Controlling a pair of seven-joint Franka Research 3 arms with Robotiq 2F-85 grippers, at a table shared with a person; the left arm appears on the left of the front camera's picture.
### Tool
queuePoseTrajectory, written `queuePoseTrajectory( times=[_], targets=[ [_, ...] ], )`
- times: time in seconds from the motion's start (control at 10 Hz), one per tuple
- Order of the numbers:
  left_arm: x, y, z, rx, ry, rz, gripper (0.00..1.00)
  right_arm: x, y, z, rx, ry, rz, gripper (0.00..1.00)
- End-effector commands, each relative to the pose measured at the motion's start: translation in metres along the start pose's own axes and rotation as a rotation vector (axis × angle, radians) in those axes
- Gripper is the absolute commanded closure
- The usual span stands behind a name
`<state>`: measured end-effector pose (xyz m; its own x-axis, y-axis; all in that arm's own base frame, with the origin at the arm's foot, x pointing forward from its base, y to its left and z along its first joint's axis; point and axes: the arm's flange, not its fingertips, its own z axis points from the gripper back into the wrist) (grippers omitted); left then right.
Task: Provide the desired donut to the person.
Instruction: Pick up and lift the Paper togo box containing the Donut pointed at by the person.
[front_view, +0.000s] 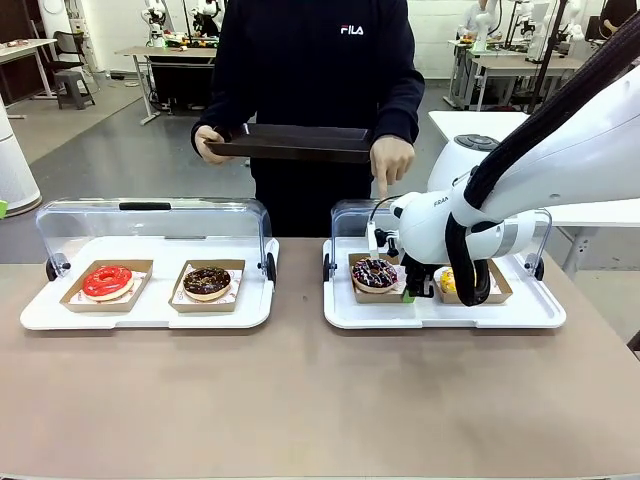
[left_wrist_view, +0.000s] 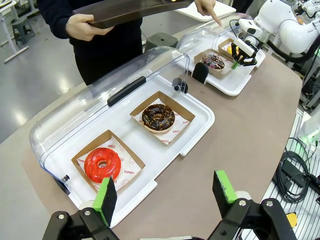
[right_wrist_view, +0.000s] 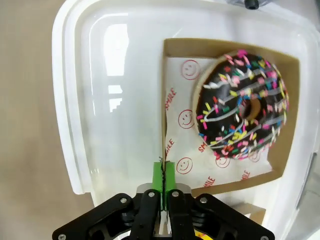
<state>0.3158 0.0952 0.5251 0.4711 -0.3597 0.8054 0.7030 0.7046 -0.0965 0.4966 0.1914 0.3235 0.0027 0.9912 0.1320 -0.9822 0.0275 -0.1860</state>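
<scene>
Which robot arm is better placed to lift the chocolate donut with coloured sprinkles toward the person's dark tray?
Right. The right hand is shut on the edge of the brown cardboard tray under the sprinkled chocolate donut; the left hand hangs open, far away.

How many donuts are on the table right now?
4. A red-glazed donut and a chocolate donut sit in the left display tray; a sprinkled chocolate donut and a yellow donut, partly hidden behind the right arm, sit in the right display tray.
</scene>
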Motion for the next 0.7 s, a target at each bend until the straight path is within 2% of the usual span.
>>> queuePoseTrajectory(
  times=[0.0,0.3,0.4,0.6],
  targets=[
    [-0.002,0.003,0.0,-0.009,-0.008,-0.013,0.0,0.003,-0.005,0.001,0.01,0.008,-0.005,1.0],
    [-0.002,0.003,0.0,-0.009,-0.008,-0.013,0.0,0.002,0.008,0.016,-0.022,0.013,0.011,1.0],
    [-0.002,0.003,0.0,-0.009,-0.008,-0.013,0.0,0.001,0.019,0.031,-0.037,-0.013,0.014,1.0],
    [-0.002,0.003,0.0,-0.009,-0.008,-0.013,0.0,-0.006,0.054,0.074,-0.113,0.007,0.018,1.0]
  ],
)
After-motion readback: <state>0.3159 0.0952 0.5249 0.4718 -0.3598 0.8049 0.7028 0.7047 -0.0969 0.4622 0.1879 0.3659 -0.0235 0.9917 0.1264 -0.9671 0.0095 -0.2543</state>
